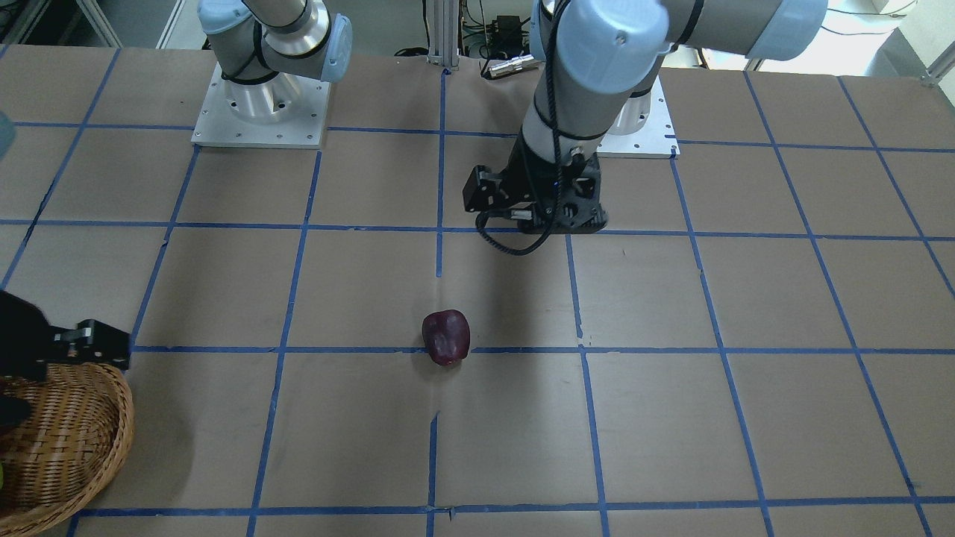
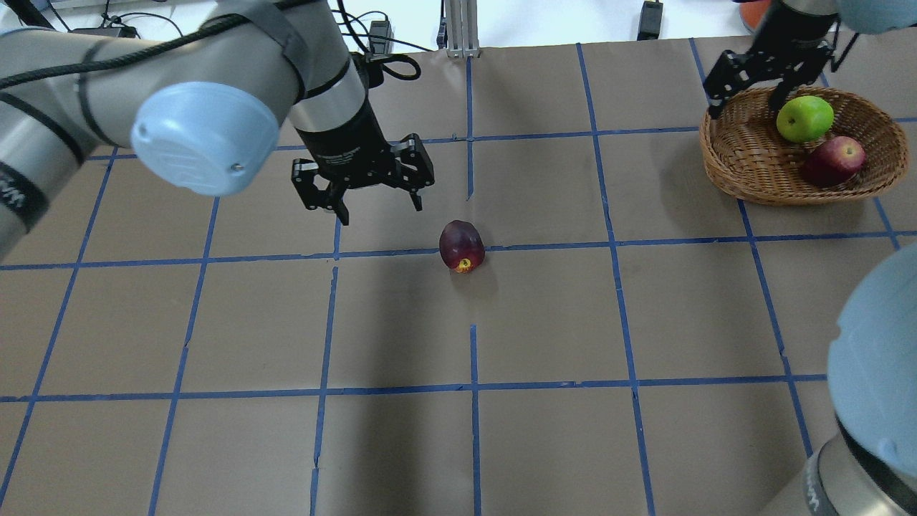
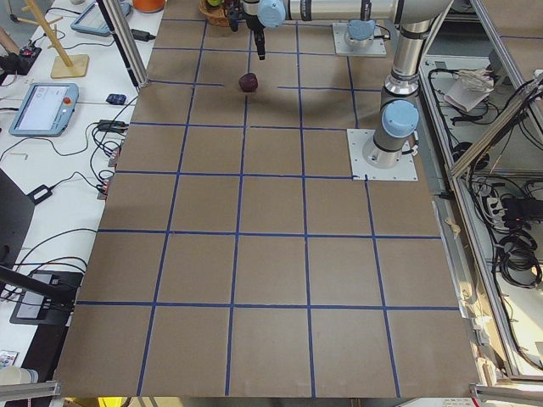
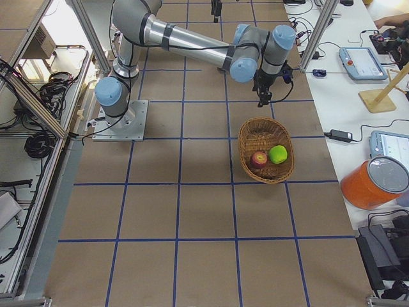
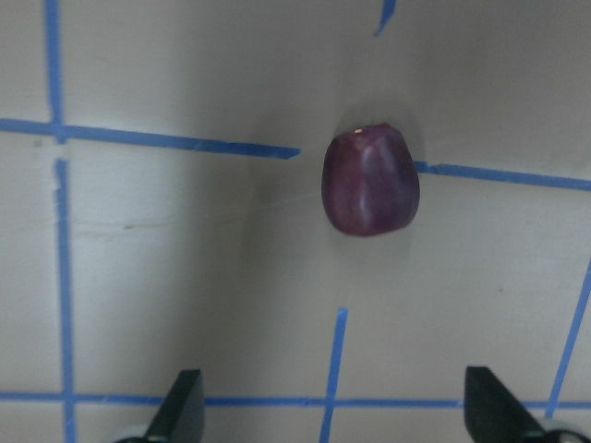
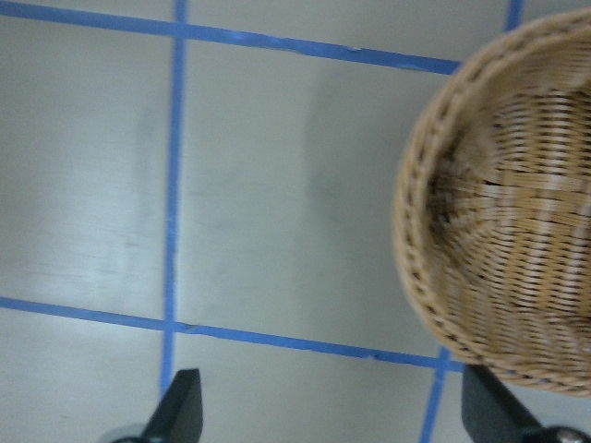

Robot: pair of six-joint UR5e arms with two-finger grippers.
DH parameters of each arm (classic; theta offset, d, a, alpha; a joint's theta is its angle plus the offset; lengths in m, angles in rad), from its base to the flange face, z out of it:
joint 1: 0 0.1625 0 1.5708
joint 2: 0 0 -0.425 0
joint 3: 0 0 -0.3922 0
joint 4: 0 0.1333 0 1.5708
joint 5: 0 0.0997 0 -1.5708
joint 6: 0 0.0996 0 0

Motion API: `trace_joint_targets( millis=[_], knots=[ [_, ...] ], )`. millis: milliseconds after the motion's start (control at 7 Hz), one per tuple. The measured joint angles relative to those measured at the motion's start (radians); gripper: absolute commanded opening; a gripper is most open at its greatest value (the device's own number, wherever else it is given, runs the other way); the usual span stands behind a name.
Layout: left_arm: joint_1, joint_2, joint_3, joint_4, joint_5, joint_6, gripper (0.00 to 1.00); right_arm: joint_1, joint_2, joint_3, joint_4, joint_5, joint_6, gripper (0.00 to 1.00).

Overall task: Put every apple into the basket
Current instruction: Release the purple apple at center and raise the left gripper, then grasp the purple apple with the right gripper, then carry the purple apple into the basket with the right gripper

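The dark maroon apple (image 2: 461, 245) lies on the table's middle; it also shows in the front view (image 1: 446, 337) and the left wrist view (image 5: 370, 181). My left gripper (image 2: 380, 209) is open and empty, above the table just left of and behind that apple. The wicker basket (image 2: 723, 165) stands at the far right and holds the yellow-green apple (image 2: 805, 118) and the red apple (image 2: 832, 160). My right gripper (image 2: 746, 100) is open and empty, over the basket's far left rim. The right wrist view shows the basket's rim (image 6: 416, 240) beside bare table.
The table is brown paper with a blue tape grid. The two arm bases (image 1: 261, 112) stand at the robot's side. Off the table, past the basket's end, are an orange container (image 4: 377, 182), tablets (image 4: 362, 62) and a wooden stand (image 4: 383, 96).
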Motion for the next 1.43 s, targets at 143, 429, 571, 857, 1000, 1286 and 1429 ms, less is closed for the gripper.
trace_joint_targets(
  millis=[143, 429, 571, 857, 1000, 1286, 1429],
  knots=[
    [0.052, 0.052, -0.001, -0.060, 0.018, 0.101, 1.00, 0.105, 0.000, 0.004, 0.004, 0.022, 0.131, 1.00],
    [0.115, 0.108, -0.016, -0.087, 0.058, 0.190, 1.00, 0.288, 0.029, 0.033, -0.018, 0.057, 0.356, 1.00],
    [0.123, 0.124, -0.019, -0.084, 0.095, 0.196, 1.00, 0.354, 0.054, 0.068, -0.066, 0.070, 0.436, 1.00],
    [0.125, 0.144, -0.030, -0.056, 0.133, 0.199, 1.00, 0.439, 0.102, 0.133, -0.191, 0.114, 0.525, 1.00],
    [0.126, 0.146, -0.031, -0.043, 0.137, 0.199, 1.00, 0.470, 0.132, 0.147, -0.228, 0.132, 0.552, 1.00],
    [0.129, 0.147, -0.031, -0.031, 0.138, 0.198, 1.00, 0.510, 0.192, 0.157, -0.286, 0.141, 0.606, 0.98],
    [0.131, 0.147, -0.031, -0.029, 0.138, 0.197, 1.00, 0.519, 0.212, 0.161, -0.307, 0.139, 0.631, 0.33]
  ],
)
